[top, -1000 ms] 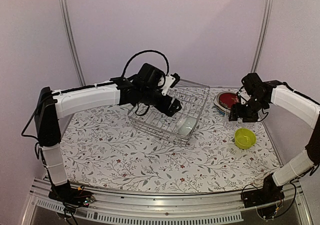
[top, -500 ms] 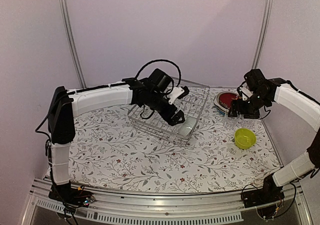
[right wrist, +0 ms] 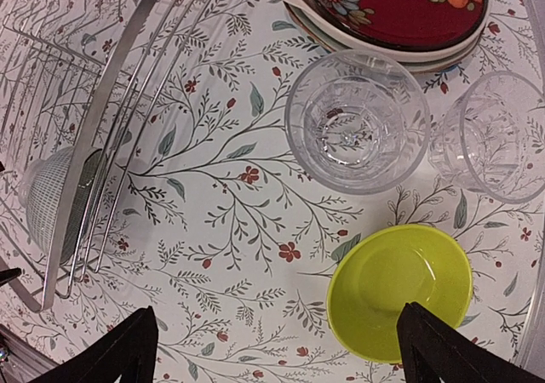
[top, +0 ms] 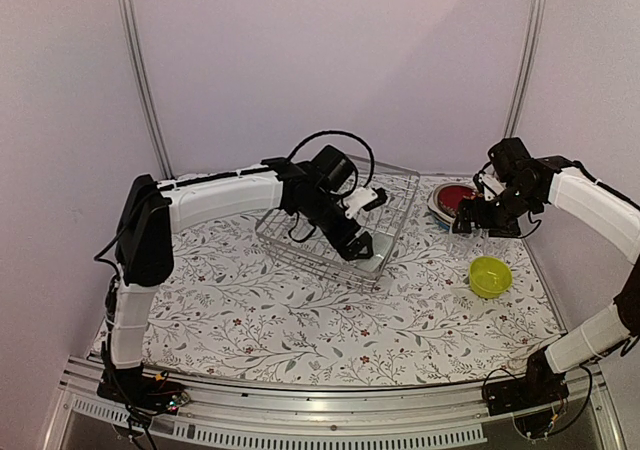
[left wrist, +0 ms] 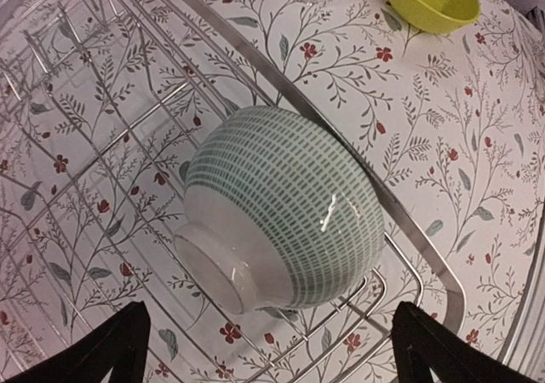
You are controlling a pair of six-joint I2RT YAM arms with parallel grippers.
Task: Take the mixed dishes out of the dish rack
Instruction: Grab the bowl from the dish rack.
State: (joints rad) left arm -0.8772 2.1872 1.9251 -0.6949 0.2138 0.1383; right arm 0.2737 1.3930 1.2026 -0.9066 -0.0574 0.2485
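Here the flowered tablecloth [top: 300,320] lies between pale lilac walls. The dish rack [top: 300,245] stands askew at its far middle. In the rack's near corner the pale bowl [left wrist: 281,208] lies on its side, foot toward my left gripper [left wrist: 272,349], mouth turned away. My left fingers stand wide apart above it, empty. My right gripper [right wrist: 277,349] also gapes, empty, near the yellow-green bowl [right wrist: 400,289] and a clear glass [right wrist: 358,132].

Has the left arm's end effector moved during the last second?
Yes. The left end effector has moved right and nearer along the dish rack, toward the pale bowl in its corner.
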